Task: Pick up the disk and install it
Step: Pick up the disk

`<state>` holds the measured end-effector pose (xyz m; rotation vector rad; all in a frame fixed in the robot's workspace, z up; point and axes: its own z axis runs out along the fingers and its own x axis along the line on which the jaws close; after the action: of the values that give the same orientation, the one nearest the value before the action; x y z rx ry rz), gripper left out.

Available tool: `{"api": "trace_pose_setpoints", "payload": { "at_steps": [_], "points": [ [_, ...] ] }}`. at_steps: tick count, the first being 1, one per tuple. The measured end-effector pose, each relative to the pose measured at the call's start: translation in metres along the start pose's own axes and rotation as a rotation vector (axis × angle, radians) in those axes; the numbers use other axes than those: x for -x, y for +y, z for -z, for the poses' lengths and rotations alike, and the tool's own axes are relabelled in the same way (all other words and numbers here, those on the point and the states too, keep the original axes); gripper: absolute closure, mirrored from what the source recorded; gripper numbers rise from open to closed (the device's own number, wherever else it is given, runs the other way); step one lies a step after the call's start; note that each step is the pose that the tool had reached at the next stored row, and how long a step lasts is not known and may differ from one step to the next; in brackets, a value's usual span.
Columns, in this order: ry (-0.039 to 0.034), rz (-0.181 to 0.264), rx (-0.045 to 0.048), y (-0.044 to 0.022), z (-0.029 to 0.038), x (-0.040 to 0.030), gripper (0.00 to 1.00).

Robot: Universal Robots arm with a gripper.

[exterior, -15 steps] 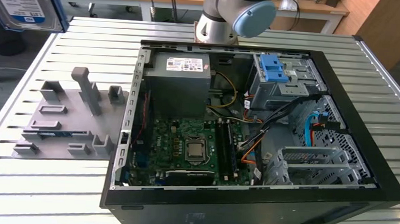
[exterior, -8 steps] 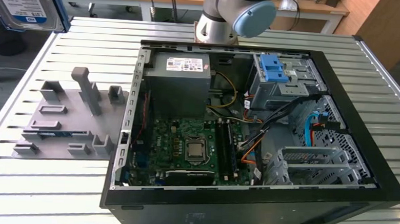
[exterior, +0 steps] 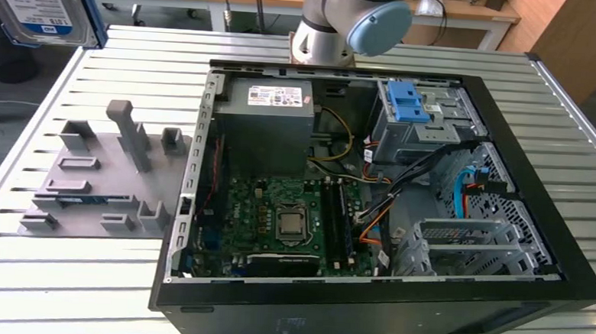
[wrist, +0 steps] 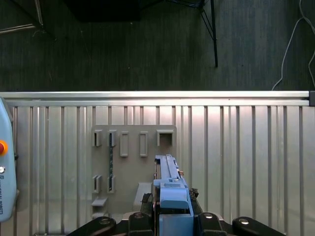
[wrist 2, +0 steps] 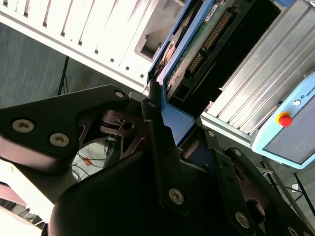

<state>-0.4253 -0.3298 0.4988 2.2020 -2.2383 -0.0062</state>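
Note:
The disk [exterior: 33, 4], a silver hard drive with a white-and-blue label in a blue plastic carrier, hangs high above the table's far corner on the exterior view's left. In both wrist views my gripper [wrist: 172, 212] [wrist 2: 178, 123] is shut on the carrier's end, black fingers [wrist 2: 153, 110] on either side. The first wrist view shows the disk [wrist: 169, 179] edge-on, directly over the grey fixture block [wrist: 130, 167]. The second wrist view shows the disk's green circuit board and connector [wrist 2: 199, 49].
An open black computer case [exterior: 540, 225] lies on the slatted metal table [exterior: 110, 50], with a motherboard, cables and a metal drive cage with a blue latch [exterior: 411, 104]. The grey fixture block [exterior: 92, 194] stands beside it. A pendant with a red button [wrist 2: 284, 119] lies nearby.

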Motion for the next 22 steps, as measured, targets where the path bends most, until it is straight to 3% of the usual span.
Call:
{"api": "trace_pose_setpoints", "payload": {
  "at_steps": [22],
  "points": [
    [0.0001, 0.0, 0.0, -0.0098, 0.0001, -0.0003, 0.64]
  ]
}}
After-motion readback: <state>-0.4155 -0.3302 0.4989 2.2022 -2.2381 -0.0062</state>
